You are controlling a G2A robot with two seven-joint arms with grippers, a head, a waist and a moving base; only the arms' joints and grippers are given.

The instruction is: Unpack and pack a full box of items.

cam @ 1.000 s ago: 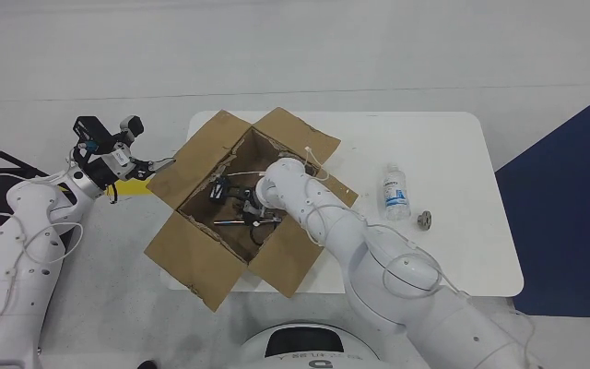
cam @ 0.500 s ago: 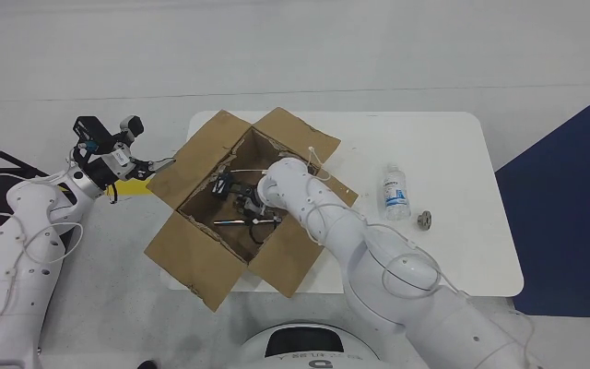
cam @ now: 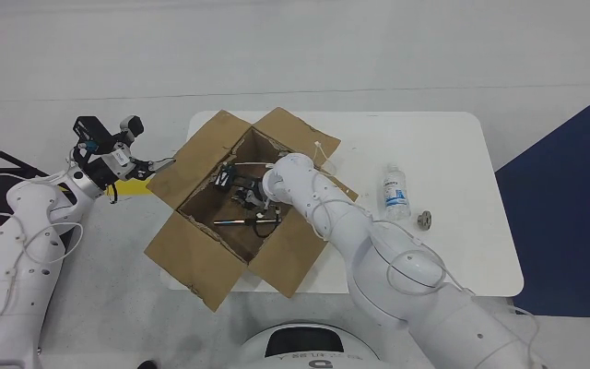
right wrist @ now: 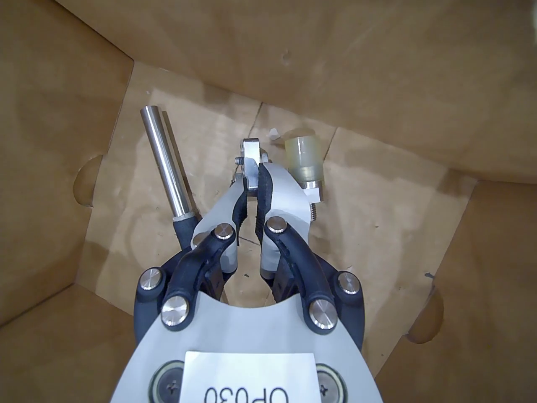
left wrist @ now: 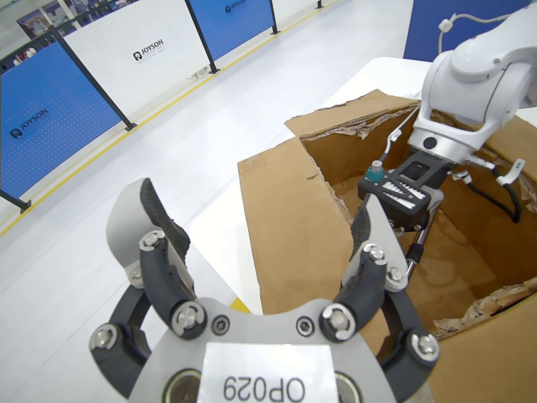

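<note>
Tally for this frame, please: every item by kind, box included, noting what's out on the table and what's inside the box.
Cardboard box: 1
Clear bottle, on table: 1
Small grey metal part, on table: 1
Steel rod with black grip, in box: 1
Small metal piece in right gripper: 1
Translucent cylinder, in box: 1
Total: 6

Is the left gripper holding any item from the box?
No, the left gripper is open and empty, outside the cardboard box.
</note>
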